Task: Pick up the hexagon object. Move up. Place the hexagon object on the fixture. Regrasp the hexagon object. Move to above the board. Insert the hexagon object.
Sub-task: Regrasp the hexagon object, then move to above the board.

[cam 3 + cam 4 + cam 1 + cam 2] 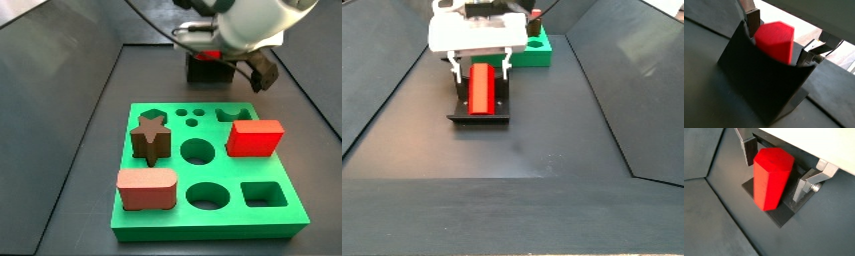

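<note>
The red hexagon object [772, 178] rests on the dark fixture [764, 80], apparently parked there so the grip can be changed. The tool [777, 170] hovers over it, silver fingers [806, 184] spread either side, seemingly not pinching. The green board [214, 215] waits well apart.

— Where is the hexagon object [481, 86]?
— Standing upright on the fixture [480, 113], near the floor's far-left part.
— And the gripper [476, 62]?
— Right over the bar's top end, a finger on either side; actual contact can't be told.
— The board [537, 51]?
— Behind it, toward the far edge, mostly hidden.
</note>
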Robot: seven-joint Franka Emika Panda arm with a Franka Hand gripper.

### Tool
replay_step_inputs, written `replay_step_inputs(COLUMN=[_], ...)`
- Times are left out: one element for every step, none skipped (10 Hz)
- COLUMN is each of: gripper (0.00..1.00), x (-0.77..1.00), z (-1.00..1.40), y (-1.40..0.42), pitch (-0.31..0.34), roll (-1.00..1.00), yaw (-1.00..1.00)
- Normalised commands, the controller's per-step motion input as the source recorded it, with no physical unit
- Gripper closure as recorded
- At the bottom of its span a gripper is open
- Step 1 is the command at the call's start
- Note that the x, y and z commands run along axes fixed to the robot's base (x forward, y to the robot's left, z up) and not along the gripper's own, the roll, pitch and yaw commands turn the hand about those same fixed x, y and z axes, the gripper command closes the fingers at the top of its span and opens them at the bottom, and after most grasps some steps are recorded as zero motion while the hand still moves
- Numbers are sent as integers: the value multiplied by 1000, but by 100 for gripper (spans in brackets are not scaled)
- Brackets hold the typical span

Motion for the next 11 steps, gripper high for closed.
replay_step_inputs(gripper=[0, 0, 0, 0, 0, 100, 100, 100, 100, 100, 100], x=[73, 22, 17, 17, 17, 0, -144, -146, -155, -152, -149], z=[-245, -187, -181, -181, -181, 0, 1000, 1000, 1000, 1000, 1000], y=[-1, -17, -20, -20, -20, 0, 81, 81, 82, 82, 78], pitch=[-16, -3, -7, -7, -7, 0, 22, 24, 54, 83, 129], roll=[53, 51, 51, 51, 51, 0, -228, -230, -243, -241, -209], yaw=[6, 2, 6, 8, 10, 0, -397, -394, -303, -234, -153])
